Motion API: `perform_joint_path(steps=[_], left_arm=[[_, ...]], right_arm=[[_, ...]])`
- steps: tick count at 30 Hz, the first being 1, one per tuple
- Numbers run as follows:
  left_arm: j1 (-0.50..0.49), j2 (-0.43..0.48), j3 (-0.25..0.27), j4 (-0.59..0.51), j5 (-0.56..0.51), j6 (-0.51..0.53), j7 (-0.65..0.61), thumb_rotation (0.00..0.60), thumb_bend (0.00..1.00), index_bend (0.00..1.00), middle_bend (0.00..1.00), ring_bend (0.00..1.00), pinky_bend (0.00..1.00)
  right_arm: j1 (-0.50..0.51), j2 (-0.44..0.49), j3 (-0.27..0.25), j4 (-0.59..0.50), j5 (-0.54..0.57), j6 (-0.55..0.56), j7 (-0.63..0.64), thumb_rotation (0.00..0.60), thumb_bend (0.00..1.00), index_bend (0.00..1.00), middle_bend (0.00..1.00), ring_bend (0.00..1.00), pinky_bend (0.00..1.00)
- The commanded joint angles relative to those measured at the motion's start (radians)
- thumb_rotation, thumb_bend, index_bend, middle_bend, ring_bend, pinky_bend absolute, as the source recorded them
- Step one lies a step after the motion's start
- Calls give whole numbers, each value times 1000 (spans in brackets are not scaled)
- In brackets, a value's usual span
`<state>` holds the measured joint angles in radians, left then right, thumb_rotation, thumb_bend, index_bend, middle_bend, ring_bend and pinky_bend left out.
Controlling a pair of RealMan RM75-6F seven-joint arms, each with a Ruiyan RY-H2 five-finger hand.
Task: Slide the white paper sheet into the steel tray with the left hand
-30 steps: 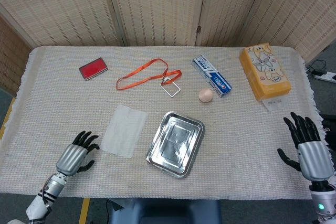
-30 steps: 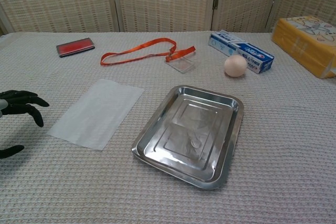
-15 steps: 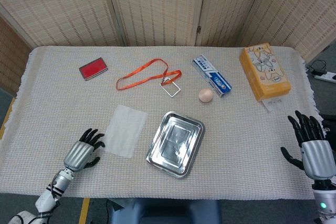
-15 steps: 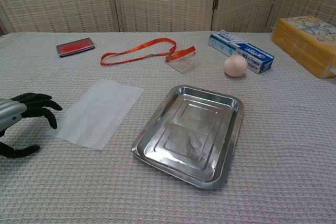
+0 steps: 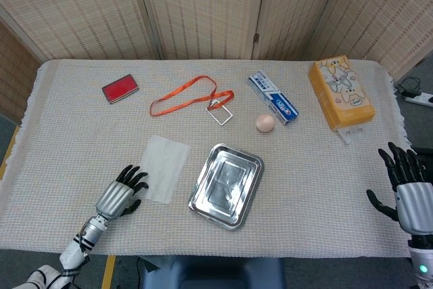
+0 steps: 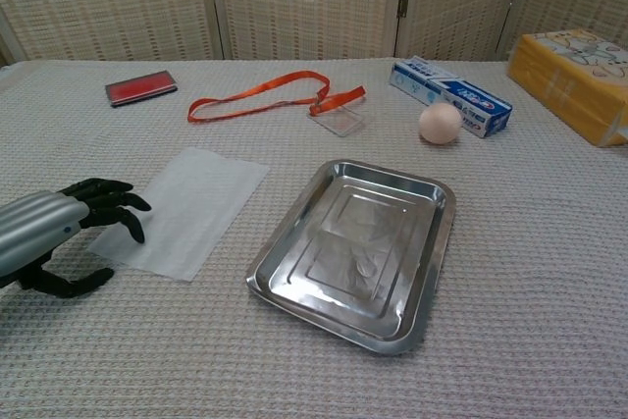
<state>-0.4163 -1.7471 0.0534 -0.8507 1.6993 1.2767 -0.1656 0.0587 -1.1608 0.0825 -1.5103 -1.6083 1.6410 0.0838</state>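
The white paper sheet lies flat on the cloth, just left of the steel tray. The tray holds nothing. My left hand hovers at the sheet's near left corner, fingers apart and its black fingertips over the paper's edge; whether they touch it I cannot tell. My right hand stays off the table's right edge, fingers spread, holding nothing, and only the head view shows it.
At the back lie a red case, an orange lanyard with a clear badge holder, a blue-and-white box, an egg and a yellow tissue pack. A woven cloth covers the table.
My left hand has moved right and forward, from well clear of the paper to its near left corner. The right hand has barely moved in the head view. Paper and tray are unmoved.
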Motion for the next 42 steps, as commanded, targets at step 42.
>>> perform_joint_path(steps=[42], left_arm=[[-41, -110, -3, 155, -15, 74, 22, 600, 445, 571, 279, 0, 6]], right_arm=[[-6, 9, -4, -10, -12, 9, 13, 600, 330, 0, 0, 0, 0]])
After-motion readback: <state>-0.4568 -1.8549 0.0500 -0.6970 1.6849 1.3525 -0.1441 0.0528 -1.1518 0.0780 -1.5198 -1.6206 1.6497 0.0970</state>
